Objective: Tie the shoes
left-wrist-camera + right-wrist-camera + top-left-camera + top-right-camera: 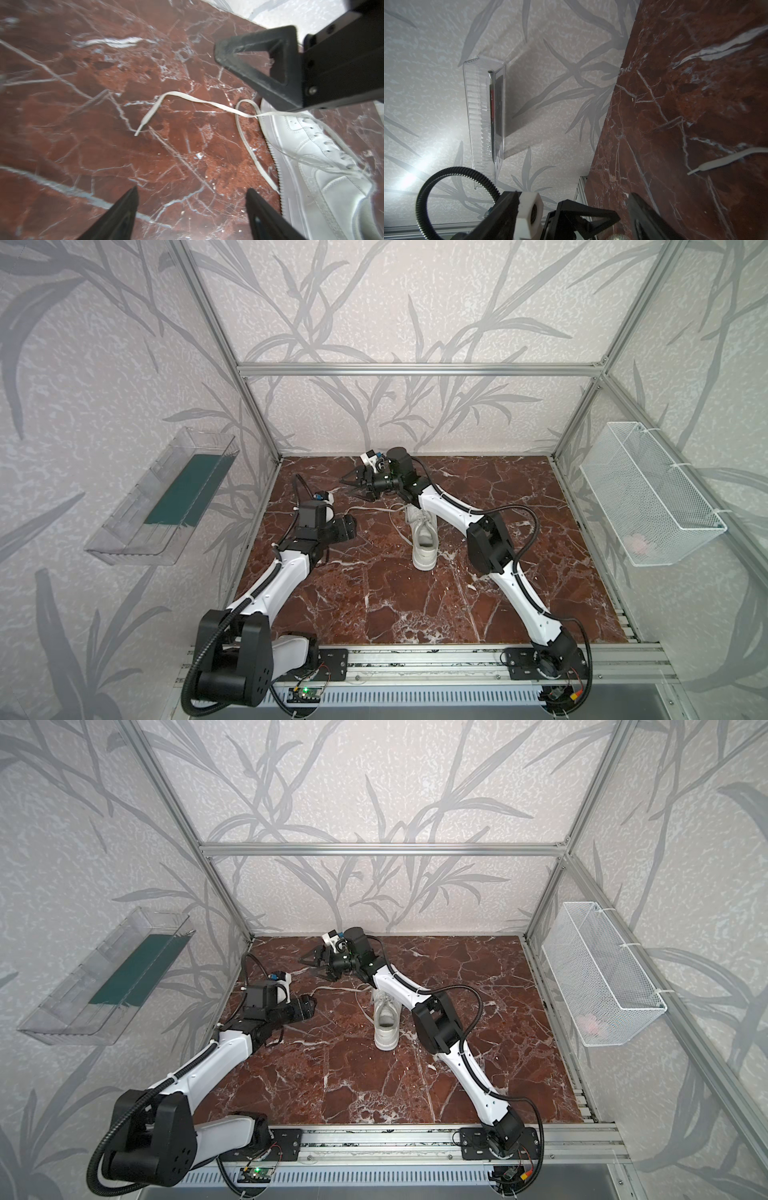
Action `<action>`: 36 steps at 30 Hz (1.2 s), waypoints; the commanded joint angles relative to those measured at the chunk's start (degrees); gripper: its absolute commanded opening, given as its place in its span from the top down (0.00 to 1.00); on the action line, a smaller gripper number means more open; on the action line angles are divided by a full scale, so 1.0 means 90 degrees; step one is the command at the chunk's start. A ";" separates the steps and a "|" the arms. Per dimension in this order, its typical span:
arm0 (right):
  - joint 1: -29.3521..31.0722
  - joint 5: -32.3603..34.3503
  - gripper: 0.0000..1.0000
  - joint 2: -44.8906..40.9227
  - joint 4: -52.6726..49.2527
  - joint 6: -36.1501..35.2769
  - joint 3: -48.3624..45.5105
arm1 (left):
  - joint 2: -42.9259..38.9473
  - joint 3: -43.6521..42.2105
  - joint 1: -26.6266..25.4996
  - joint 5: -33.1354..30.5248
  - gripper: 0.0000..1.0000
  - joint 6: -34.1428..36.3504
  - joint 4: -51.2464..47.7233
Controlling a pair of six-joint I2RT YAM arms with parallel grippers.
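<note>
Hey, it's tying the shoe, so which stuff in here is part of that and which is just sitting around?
For the job: white sneaker, its loose laces, left gripper, right gripper (both open).
Just lying about: clear wall bin with a green item, white wire basket with something pink.

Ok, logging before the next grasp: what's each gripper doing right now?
Left gripper: open, holding nothing.
Right gripper: open, holding nothing.
</note>
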 commanded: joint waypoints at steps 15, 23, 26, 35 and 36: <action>-0.2560 0.1899 0.18 -0.4635 -0.2547 -0.3046 -0.4865 | 0.2844 0.2608 -0.1760 -0.1171 0.33 0.0327 -0.1683; -0.2944 0.2387 0.17 -0.5646 -0.3233 -0.3845 -0.5533 | 0.3975 0.3823 -0.2181 -0.1196 0.40 0.0264 -0.2350; -0.3076 0.2271 0.17 -0.5730 -0.3191 -0.3839 -0.5680 | 0.4263 0.4184 -0.2292 -0.1264 0.42 0.0244 -0.2611; -0.3383 0.2029 0.16 -0.5899 -0.3215 -0.3875 -0.5835 | 0.4919 0.4879 -0.2412 -0.1467 0.51 0.0046 -0.3183; -0.3413 0.2020 0.17 -0.5908 -0.3242 -0.3892 -0.5835 | 0.4957 0.4910 -0.2411 -0.1468 0.52 0.0021 -0.3183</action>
